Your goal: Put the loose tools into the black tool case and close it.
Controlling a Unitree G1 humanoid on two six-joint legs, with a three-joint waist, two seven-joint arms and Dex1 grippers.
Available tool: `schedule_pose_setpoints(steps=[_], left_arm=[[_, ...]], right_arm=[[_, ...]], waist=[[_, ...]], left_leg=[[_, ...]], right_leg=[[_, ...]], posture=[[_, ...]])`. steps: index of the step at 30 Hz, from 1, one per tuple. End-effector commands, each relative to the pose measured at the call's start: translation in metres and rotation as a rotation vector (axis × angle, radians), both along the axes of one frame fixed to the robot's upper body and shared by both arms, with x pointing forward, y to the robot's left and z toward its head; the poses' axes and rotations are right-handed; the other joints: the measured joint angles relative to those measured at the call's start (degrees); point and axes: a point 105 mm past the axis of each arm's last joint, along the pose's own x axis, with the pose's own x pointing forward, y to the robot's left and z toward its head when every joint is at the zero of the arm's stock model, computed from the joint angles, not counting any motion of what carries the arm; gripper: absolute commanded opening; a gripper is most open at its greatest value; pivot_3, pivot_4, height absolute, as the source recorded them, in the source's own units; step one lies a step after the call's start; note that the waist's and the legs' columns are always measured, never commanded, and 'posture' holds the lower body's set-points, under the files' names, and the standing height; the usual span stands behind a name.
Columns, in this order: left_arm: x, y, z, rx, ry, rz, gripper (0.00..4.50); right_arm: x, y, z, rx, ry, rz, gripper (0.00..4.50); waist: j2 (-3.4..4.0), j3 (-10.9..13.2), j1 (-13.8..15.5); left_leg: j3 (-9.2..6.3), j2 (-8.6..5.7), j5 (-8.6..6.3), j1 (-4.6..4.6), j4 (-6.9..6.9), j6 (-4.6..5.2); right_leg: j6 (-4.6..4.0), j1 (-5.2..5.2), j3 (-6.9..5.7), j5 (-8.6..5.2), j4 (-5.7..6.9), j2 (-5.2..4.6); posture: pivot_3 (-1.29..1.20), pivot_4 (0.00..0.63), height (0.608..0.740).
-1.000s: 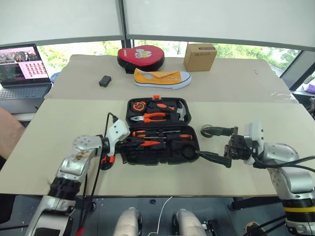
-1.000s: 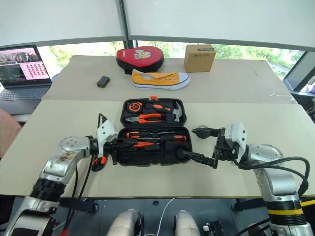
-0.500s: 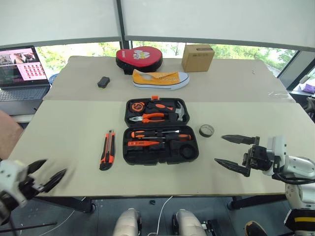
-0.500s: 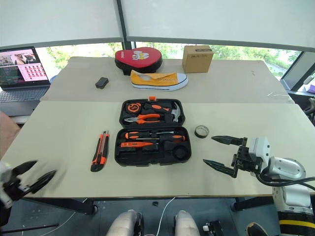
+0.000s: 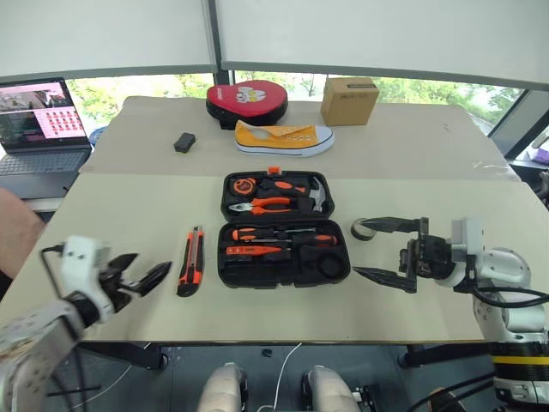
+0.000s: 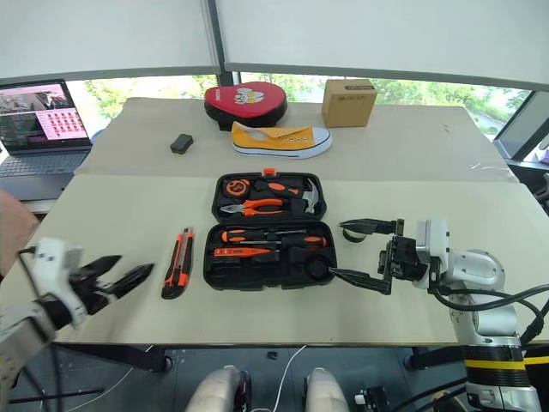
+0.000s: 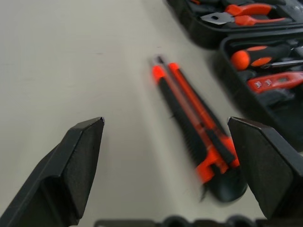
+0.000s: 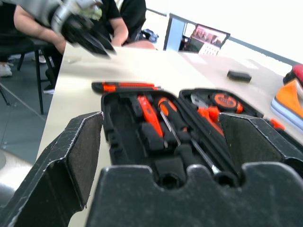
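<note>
While the utility knife [image 5: 190,260] lies beside the open tool case [image 5: 283,254], both tools, left [image 5: 140,274] and right [image 5: 388,251], gape wide, empty

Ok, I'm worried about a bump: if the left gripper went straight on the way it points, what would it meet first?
Most likely the utility knife on the table, lying ahead of the open left gripper; depth is unclear.

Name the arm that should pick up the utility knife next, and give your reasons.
Left. The utility knife lies on the table left of the black tool case, just ahead of the open left gripper. The right gripper, also open, sits on the case's far side by the tape roll.
</note>
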Motion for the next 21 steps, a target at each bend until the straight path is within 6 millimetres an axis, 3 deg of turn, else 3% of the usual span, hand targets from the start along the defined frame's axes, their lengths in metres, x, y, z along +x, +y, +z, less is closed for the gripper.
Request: schedule_pose_setpoints(steps=[1,8,9,12,14,16,21], left_arm=[[0.010,-0.021,-0.010,0.008,0.015,0.021,4.47],[0.026,-0.034,-0.038,0.128,0.082,0.031,4.47],[0.027,-0.034,-0.042,0.143,0.093,0.041,3.95],[0.026,-0.029,-0.046,0.152,0.112,0.078,3.18],[0.026,-0.027,-0.047,0.150,0.102,0.081,2.32],[0.027,-0.021,-0.043,0.149,0.077,0.096,1.72],[0.034,0.021,0.002,0.191,-0.164,0.103,1.72]], right_arm=[[0.000,0.007,0.007,0.017,-0.026,0.012,4.50],[0.000,0.011,0.007,0.027,-0.029,0.003,4.50],[0.001,0.011,0.007,0.030,-0.030,-0.001,4.50],[0.001,0.010,0.008,0.035,-0.033,-0.014,4.50],[0.000,0.009,0.008,0.038,-0.031,-0.022,4.50],[-0.001,0.008,0.006,0.036,-0.025,-0.026,4.50],[-0.010,0.005,0.002,0.008,-0.008,-0.016,4.50]], waist=[[0.00,0.00,-0.19],[0.01,0.00,0.03],[0.03,-0.01,0.10],[0.05,-0.03,0.40],[0.07,-0.03,0.42],[0.08,-0.04,0.47],[0.07,-0.03,0.16]], left_leg=[[0.00,0.00,0.00,-0.01,-0.01,0.00],[-0.03,-0.02,0.01,0.01,0.00,-0.01],[-0.03,-0.02,0.01,0.03,0.00,-0.01],[-0.02,-0.03,0.01,0.06,0.01,-0.01],[-0.02,-0.03,0.01,0.08,0.01,-0.01],[-0.02,-0.02,0.01,0.08,0.01,-0.01],[-0.02,0.03,0.01,0.04,0.00,-0.01]], right_leg=[[0.00,-0.02,0.02,0.00,0.01,0.04],[-0.02,0.00,0.06,-0.01,0.01,0.15],[-0.02,0.03,0.07,-0.01,0.01,0.14],[-0.02,0.05,0.08,-0.01,0.00,0.12],[-0.02,0.06,0.08,-0.01,0.00,0.12],[-0.02,0.07,0.08,-0.01,0.00,0.11],[-0.07,-0.01,0.07,-0.02,0.02,0.13]], posture=[[0.00,0.150,0.740],[0.00,0.150,0.740],[0.00,0.150,0.740],[0.00,0.150,0.740],[0.00,0.150,0.740],[0.00,0.150,0.740],[0.00,0.150,0.740]])
